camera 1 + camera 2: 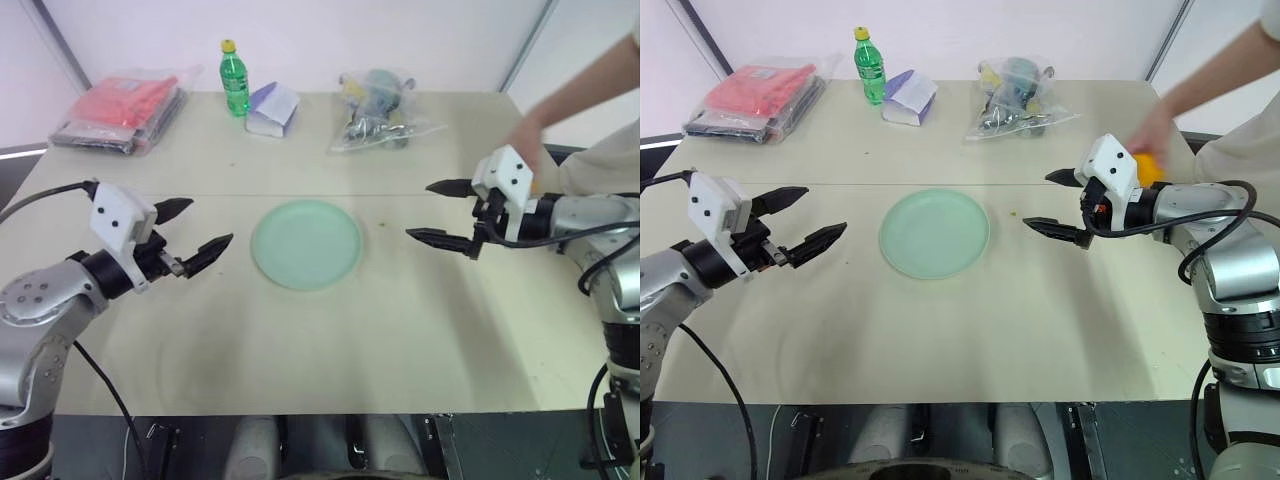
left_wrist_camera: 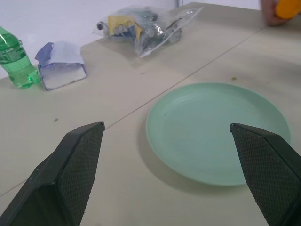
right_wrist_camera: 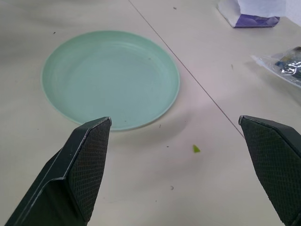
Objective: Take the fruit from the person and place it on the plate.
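Step in hand: receiving the fruit from the person; I judge the handover has not begun, nothing is held yet.
Right gripper (image 1: 1052, 203): both black fingers spread wide and empty, hovering above the worktop (image 1: 970, 330), pointing toward the plate rather than toward the fruit.
Left gripper (image 1: 194, 231): fingers likewise wide apart, empty, hovering on the far side of the plate from the right gripper.
Fruit location: the small orange-yellow rounded fruit (image 1: 1147, 166) sits in the person's bare hand (image 1: 1152, 135), just behind the right gripper's white wrist housing and outboard of its fingers, well apart from the left gripper.
Fruit appearance: a bright orange-yellow patch, matte, partly covered by the hand and blurred; I cannot read its surface detail. In the left wrist view it is an orange blob at a fingertip.
Plate: the round pale mint-green flat plate (image 1: 306, 243) lies bare between the two grippers, ahead of both sets of fingertips.
How I would do it well: swing the right wrist outward so the open fingers face the fruit, keep them wide, close on the fruit's exposed side away from the person's fingers, squeeze gently.
Risk: I judge pinching the hand is the main hazard; approach slowly.
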Robot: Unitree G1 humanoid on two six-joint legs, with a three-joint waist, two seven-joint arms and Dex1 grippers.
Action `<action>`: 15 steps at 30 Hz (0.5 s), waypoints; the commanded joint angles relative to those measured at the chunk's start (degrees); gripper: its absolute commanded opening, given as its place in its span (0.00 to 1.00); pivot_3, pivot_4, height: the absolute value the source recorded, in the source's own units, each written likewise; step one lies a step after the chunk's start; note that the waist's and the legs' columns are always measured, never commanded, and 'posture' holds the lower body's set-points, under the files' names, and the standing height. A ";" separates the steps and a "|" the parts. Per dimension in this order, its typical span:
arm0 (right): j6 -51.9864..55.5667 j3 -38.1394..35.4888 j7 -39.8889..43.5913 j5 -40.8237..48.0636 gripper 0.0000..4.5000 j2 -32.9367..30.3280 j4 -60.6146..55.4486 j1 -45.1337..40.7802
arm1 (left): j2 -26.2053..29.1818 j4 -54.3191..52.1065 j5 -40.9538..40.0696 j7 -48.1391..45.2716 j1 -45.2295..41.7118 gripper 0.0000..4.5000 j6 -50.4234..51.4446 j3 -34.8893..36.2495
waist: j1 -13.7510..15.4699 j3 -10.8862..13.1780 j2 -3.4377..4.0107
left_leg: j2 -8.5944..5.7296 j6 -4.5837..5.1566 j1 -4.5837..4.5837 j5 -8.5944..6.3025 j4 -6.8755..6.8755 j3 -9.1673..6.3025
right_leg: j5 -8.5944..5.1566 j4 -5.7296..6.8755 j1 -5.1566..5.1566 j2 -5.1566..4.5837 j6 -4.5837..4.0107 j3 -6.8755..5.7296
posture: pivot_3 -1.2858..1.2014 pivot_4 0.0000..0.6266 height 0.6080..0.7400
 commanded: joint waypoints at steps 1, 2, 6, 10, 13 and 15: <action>-0.54 -2.76 -0.31 0.90 0.99 -0.90 -2.08 -0.02 | 0.82 -0.77 -0.37 -0.52 -0.61 1.00 -1.14 1.31 | 0.01 0.00 0.00 | 0.00 0.00 0.00 0.00 0.00 0.00 | 0.00 0.00 0.00 0.00 0.00 0.00 | 0.52 0.24 0.93; -0.49 -2.85 -0.38 0.91 0.99 -0.90 -2.17 0.07 | 1.00 -0.77 -0.28 -0.65 -0.53 1.00 -1.03 1.15 | 0.00 0.00 0.00 | 0.00 0.00 0.00 0.00 0.01 0.00 | 0.00 0.00 0.00 0.00 0.00 0.00 | 0.52 0.24 0.93; -0.16 -3.14 -0.86 0.93 0.99 -0.73 -2.41 0.18 | 0.22 -0.66 -1.47 0.19 -1.50 1.00 -0.32 1.13 | 0.00 0.00 0.00 | 0.00 0.00 0.00 0.00 0.03 0.00 | 0.00 0.02 0.00 0.00 0.00 0.00 | 0.52 0.24 0.93; 0.02 -3.20 -1.11 1.03 0.99 -0.79 -2.67 0.53 | 0.82 -0.60 -1.33 -0.09 -1.76 1.00 -0.36 0.64 | 0.08 0.00 0.00 | 0.00 0.00 -0.01 0.00 0.08 0.00 | 0.00 0.02 0.03 -0.01 0.01 0.00 | 0.52 0.24 0.93; 0.13 -3.21 -1.22 1.03 0.99 -0.82 -2.95 0.77 | 0.71 -0.63 -1.27 0.06 -1.79 1.00 -0.43 0.66 | 0.00 0.00 0.00 | 0.00 0.00 0.00 0.00 0.09 -0.01 | 0.00 0.02 0.04 0.00 0.01 0.00 | 0.52 0.24 0.93; 0.47 -3.33 -1.35 1.31 0.99 -0.79 -3.26 0.81 | 0.69 -0.46 -1.24 0.06 -1.86 1.00 -0.47 0.67 | 0.01 0.00 0.00 | 0.00 0.00 0.00 0.00 0.09 -0.01 | 0.00 0.03 0.04 0.00 0.00 0.00 | 0.52 0.24 0.93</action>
